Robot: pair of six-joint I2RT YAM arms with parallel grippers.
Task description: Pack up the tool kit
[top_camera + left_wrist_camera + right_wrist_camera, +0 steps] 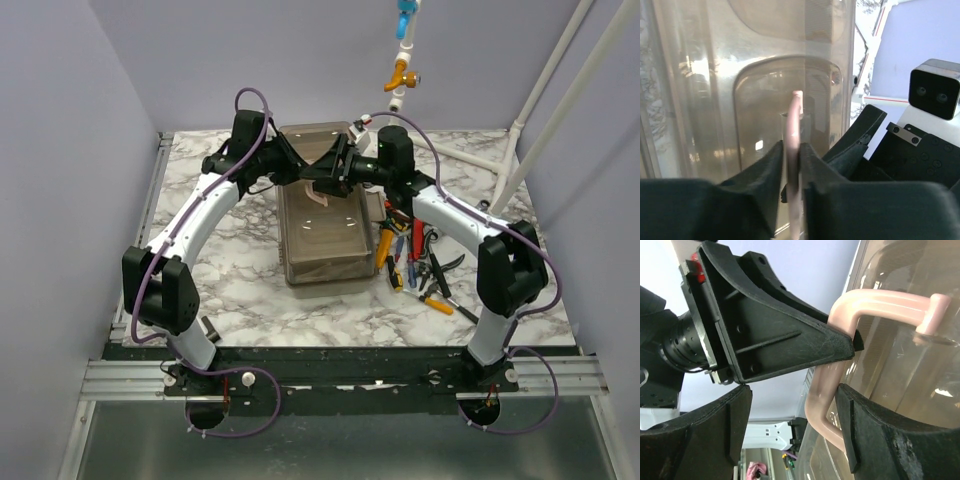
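The grey-brown toolbox (322, 245) stands in the middle of the marble table with its smoky lid (740, 75) down. Its pink handle (318, 196) is swung up. My left gripper (305, 172) is shut on the handle (796, 107), pinching its thin bar between both fingers. My right gripper (330, 172) is open right beside it. In the right wrist view the handle (880, 302) curves between my open right gripper (792, 410), close to the right finger, with the left gripper (775, 340) just above. Loose colourful-handled tools (415, 255) lie to the right of the box.
A white pipe frame (540, 110) leans at the back right. An orange and blue fitting (402, 75) hangs above the back of the table. The right wrist camera (934, 89) sits very close to my left gripper. Bare marble lies left of the box.
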